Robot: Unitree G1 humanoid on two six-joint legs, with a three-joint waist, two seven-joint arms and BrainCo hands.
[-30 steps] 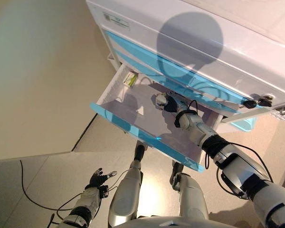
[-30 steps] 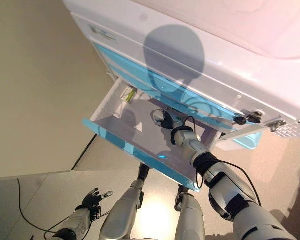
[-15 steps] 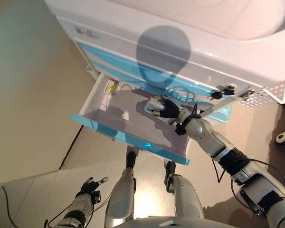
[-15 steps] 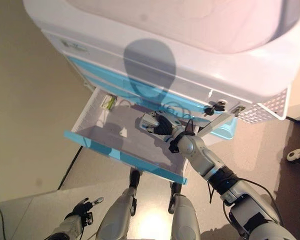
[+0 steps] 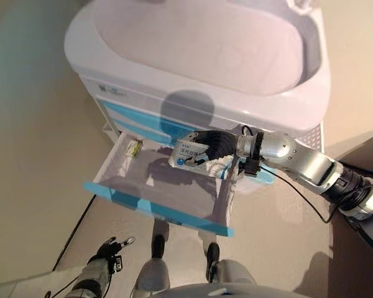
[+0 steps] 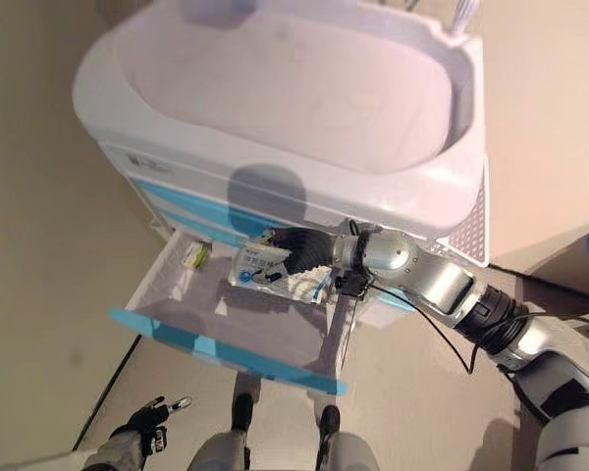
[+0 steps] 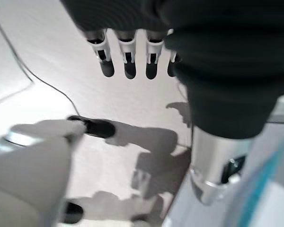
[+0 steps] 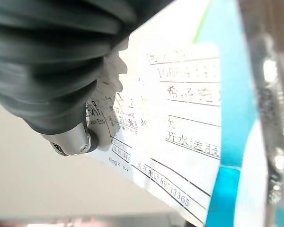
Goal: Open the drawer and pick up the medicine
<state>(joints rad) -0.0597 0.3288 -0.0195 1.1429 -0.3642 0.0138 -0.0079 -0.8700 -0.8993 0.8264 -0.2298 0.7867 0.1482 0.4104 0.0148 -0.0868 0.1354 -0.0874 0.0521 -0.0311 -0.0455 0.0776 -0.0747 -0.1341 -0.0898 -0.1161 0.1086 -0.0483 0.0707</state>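
The white-and-blue cardboard medicine box (image 5: 190,153) looks smooth, with a faint sheen on its printed faces. The white plastic cabinet (image 5: 199,56) is glossy, its pale blue drawer (image 5: 155,208) front smooth. The beige floor (image 5: 31,155) looks matt.

One cabinet (image 5: 199,56), one open drawer (image 5: 155,208), seemingly two medicine boxes (image 5: 189,152), two hands (image 5: 214,144).

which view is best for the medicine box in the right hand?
Left eye view: the whole medicine box shows, pinched in the right hand above the open drawer. Right eye view shows the same. Right wrist view shows only its label up close. Left wrist view misses it.
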